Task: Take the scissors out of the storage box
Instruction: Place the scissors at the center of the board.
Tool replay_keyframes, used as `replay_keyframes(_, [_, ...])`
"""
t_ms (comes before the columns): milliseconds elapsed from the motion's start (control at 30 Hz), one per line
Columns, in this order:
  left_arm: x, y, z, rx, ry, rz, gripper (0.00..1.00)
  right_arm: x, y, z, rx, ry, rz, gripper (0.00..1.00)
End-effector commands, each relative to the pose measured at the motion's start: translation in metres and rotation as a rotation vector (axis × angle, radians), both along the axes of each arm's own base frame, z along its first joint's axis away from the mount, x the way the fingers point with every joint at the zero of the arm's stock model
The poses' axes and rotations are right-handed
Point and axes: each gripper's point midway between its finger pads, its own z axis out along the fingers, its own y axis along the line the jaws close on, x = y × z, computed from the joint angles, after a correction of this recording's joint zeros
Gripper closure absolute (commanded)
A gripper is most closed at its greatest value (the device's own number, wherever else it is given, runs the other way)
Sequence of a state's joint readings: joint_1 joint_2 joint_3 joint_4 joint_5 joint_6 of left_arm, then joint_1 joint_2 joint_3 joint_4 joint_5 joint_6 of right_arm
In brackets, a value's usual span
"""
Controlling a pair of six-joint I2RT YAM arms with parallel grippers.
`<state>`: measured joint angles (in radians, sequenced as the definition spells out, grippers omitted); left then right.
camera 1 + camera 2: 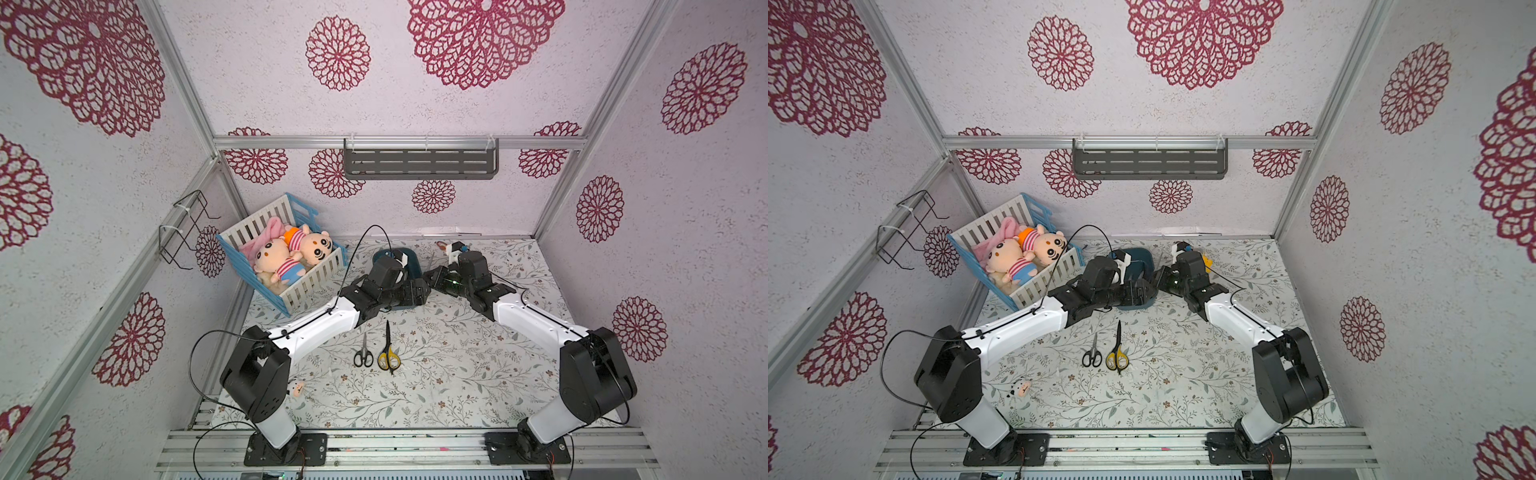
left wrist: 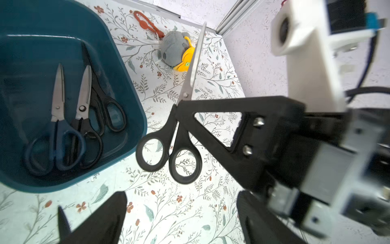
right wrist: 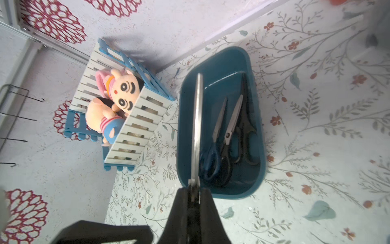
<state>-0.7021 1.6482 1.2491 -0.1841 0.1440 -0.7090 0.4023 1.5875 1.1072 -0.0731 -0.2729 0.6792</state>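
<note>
While tight in the right tool, black-handled scissors, steel blades together.

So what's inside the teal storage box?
Three scissors lie in the box: a blue-handled pair and two black-handled pairs, overlapping. Anything beneath them is hidden.

My right tool: matte black. Black-handled steel-bladed scissors in it, blades silver. Dark teal smooth plastic storage box. Blue-handled small scissors. Yellow-and-black-handled long scissors. My surface: pale, grey-green leaf sprigs, rust-red blossoms. Textured walls: white, crimson rosettes.
</note>
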Motion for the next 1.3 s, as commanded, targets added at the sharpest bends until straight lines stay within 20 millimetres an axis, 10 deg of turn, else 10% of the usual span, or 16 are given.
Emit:
replay_keyframes(0, [-0.006, 0.021, 0.028, -0.019, -0.067, 0.055, 0.10, -0.027, 0.004, 0.009, -0.051, -0.009, 0.135, 1.00])
replay_keyframes(333, [0.018, 0.151, -0.006, 0.238, 0.028, 0.415, 0.02, -0.137, 0.014, -0.048, -0.004, 0.156, 0.299, 1.00])
replay_keyframes(567, [0.024, 0.164, 0.002, 0.315, 0.026, 0.455, 0.03, -0.145, 0.047, -0.083, 0.009, 0.174, 0.322, 1.00])
replay_keyframes(1267, [0.019, 0.172, -0.017, 0.323, 0.047, 0.486, 0.03, -0.137, 0.044, -0.139, -0.021, 0.266, 0.271, 1.00])
